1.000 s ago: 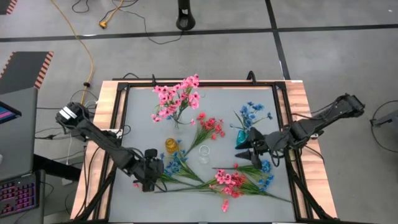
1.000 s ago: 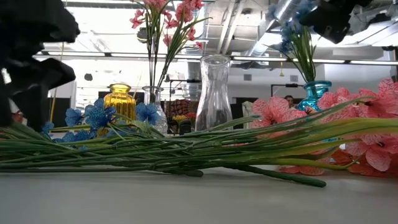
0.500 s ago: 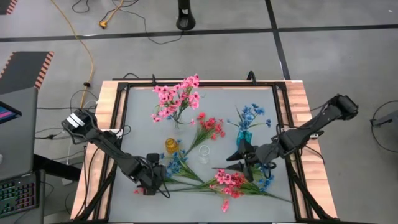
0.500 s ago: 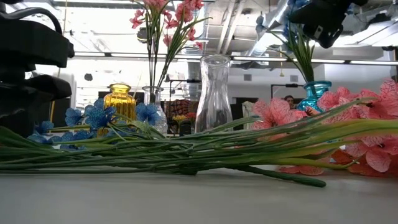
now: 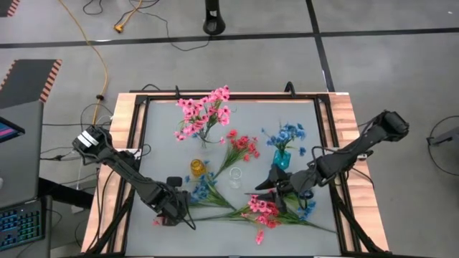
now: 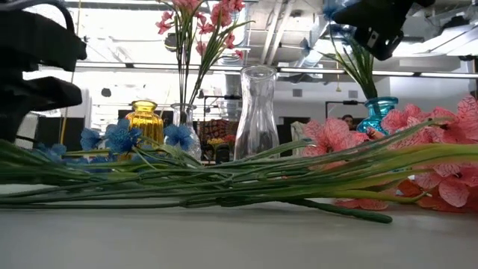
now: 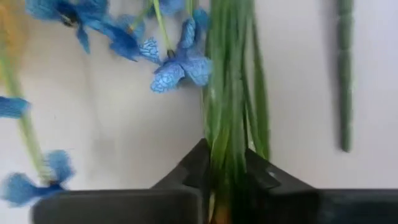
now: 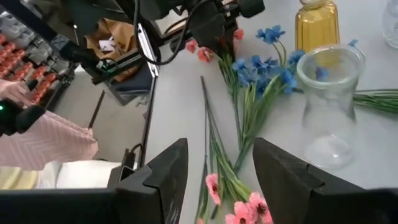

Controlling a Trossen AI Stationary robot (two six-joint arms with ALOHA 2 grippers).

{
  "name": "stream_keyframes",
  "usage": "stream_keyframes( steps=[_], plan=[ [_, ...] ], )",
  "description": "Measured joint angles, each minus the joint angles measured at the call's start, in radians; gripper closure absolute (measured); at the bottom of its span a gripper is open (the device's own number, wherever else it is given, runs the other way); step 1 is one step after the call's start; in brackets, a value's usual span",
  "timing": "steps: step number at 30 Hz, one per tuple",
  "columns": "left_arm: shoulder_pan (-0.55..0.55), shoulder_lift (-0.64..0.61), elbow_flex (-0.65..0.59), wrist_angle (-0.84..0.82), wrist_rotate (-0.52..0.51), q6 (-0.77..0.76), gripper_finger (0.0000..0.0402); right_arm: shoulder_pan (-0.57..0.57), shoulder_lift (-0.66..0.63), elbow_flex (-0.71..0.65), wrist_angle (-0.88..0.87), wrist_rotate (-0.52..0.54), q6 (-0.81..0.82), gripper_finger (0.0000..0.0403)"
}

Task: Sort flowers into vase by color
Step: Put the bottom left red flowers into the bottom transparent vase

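The sorting is partly done. At the far side of the counter (image 5: 161, 136) a pink spray (image 5: 204, 111) already stands upright in a small vase, and a blue bunch (image 5: 285, 135) stands in the teal vase (image 5: 281, 159) toward the right. The amber vase (image 5: 197, 168) and the clear glass vase (image 5: 236, 176) in the middle hold nothing yet. A coral-red spray (image 5: 242, 147) lies flat just beyond the clear vase, and a tangle of loose flowers (image 5: 265, 210) in pink and blue lies along the near edge, so several stems remain to be placed. The left end effector (image 5: 174, 208) is down at the near-left part of the counter, closed on the green stems of a pink-red spray (image 7: 177, 62); the wrist view shows those stems (image 7: 231, 112) pinched between its two dark fingers, still lying on the counter rather than lifted. This spray does not belong with the blue bunch in the teal vase. The right end effector (image 5: 276, 188) hovers just in front of the teal vase, above the loose pile, its jaws spread apart and holding nothing.
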Motion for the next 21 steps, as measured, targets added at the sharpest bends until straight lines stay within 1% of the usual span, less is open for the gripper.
stream_keyframes(
  steps=[1, 3, 8, 12, 17, 21],
  plan=[
    [0.000, 0.000, 0.010, -0.018, 0.011, 0.002, 0.0385, 0.000, 0.002, 0.000, 0.005, 0.001, -0.001, 0.0196],
    [0.000, 0.000, 0.035, -0.047, 0.022, -0.002, 0.0395, 0.000, 0.002, 0.000, 0.001, 0.002, -0.001, 0.0196],
    [0.000, -0.001, 0.111, -0.149, 0.042, -0.001, 0.0389, 0.002, 0.002, 0.000, 0.038, 0.013, -0.002, 0.0196],
    [0.000, -0.001, 0.178, -0.220, 0.064, 0.007, 0.0392, 0.001, 0.002, 0.000, 0.049, 0.015, -0.005, 0.0196],
    [0.000, -0.001, 0.271, -0.304, 0.083, 0.039, 0.0396, 0.000, 0.002, 0.000, 0.065, 0.048, -0.072, 0.0196],
    [0.000, -0.002, 0.343, -0.376, 0.081, 0.049, 0.0395, 0.000, 0.002, 0.000, 0.117, 0.071, -0.151, 0.0196]
  ],
)
